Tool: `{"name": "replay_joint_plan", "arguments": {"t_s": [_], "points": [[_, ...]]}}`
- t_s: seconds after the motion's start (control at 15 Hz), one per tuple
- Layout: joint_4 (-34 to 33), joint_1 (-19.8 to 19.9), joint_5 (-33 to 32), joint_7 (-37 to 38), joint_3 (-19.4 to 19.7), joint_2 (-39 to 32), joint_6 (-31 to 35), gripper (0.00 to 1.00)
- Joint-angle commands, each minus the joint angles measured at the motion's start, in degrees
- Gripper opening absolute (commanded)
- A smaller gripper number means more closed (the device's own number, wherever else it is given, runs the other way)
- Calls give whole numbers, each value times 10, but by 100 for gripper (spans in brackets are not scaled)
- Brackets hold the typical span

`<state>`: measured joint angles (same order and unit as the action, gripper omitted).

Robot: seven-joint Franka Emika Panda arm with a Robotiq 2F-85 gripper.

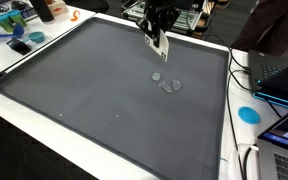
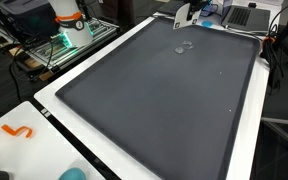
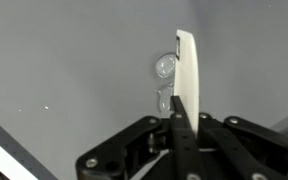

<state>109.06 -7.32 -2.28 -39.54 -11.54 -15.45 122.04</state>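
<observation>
- At the far left in an exterior view, an orange squiggle [image 2: 18, 131] lies on the white table [image 2: 34, 155], off the near corner of the mat.
- A huddle of small blue items [image 1: 16, 25] sits on the table beyond the mat's ten o'clock corner.
- The dark grey mat [image 1: 94, 100] covers most of the table and has a thin raised rim; both exterior views show it.
- The gripper [image 1: 157, 37] hangs over the far part of the mat, at about twelve o'clock from the mat's centre.
- Its jaws stand narrow and pinch a flat white piece [image 1: 161, 46], which points downward from the fingertips.
- In the wrist view the white piece [image 3: 187, 65] shows edge-on as a slim rounded blade rising out of the gripper [image 3: 181, 118]. The black fingers press it from both sides.
- The lower end of the white piece is held clear above the mat.
- Three small clear lumps [image 1: 165, 81] lie on the mat at about five o'clock from the gripper, close together — near the white piece but apart from it in that view.
- In the wrist view two of the clear lumps [image 3: 165, 68] sit just at nine o'clock of the white piece, one above the other.
- At three o'clock of the mat a round blue disc [image 1: 248, 114] rests on the table.
- A laptop [image 1: 282, 75] stands at the right edge — its screen is only partly in frame.
</observation>
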Motion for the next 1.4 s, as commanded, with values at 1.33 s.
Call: {"name": "replay_joint_plan", "arguments": {"t_s": [1.33], "points": [[111, -2, -70, -72, -17, -63, 206, 1]]}}
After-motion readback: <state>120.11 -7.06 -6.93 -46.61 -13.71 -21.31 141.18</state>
